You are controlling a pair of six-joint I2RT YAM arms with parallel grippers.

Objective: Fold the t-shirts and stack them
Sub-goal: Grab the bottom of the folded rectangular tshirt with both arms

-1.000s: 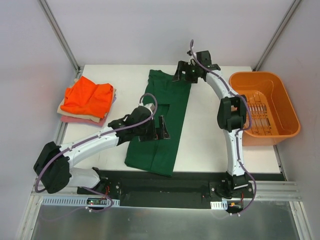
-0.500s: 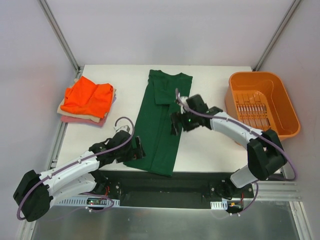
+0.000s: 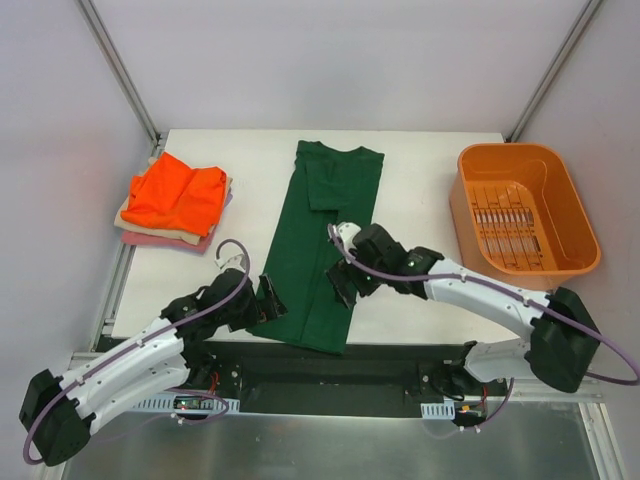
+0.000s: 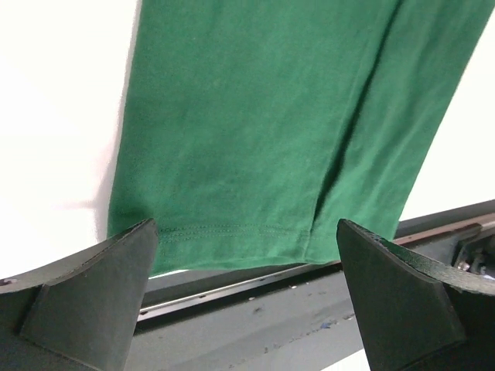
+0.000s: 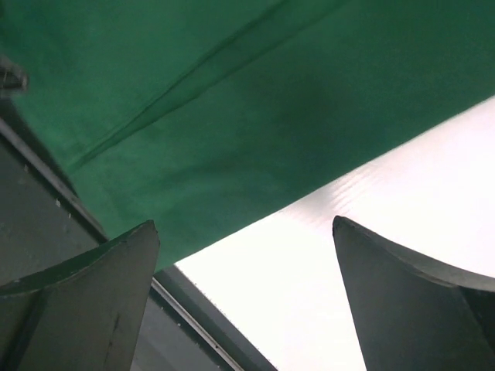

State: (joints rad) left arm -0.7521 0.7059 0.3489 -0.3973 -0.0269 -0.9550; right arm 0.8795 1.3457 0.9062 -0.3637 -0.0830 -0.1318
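Observation:
The dark green t-shirt (image 3: 318,240) lies as a long folded strip down the table's middle, collar end at the back, hem at the near edge. It also shows in the left wrist view (image 4: 263,131) and the right wrist view (image 5: 232,100). My left gripper (image 3: 270,300) is open and empty at the hem's left corner. My right gripper (image 3: 342,285) is open and empty at the strip's right edge, near the hem. The bright orange t-shirt (image 3: 178,195) lies on top of folded cream and pink shirts (image 3: 165,238) at the left.
An orange plastic basket (image 3: 525,215) stands at the right of the table. The table's dark front rail (image 3: 380,355) runs just below the hem. Bare white tabletop (image 3: 420,190) lies between the green shirt and the basket.
Both arms have drawn back toward the near edge: the right gripper came from the collar end down to the strip's lower right edge, the left gripper from mid-shirt to the hem's left corner.

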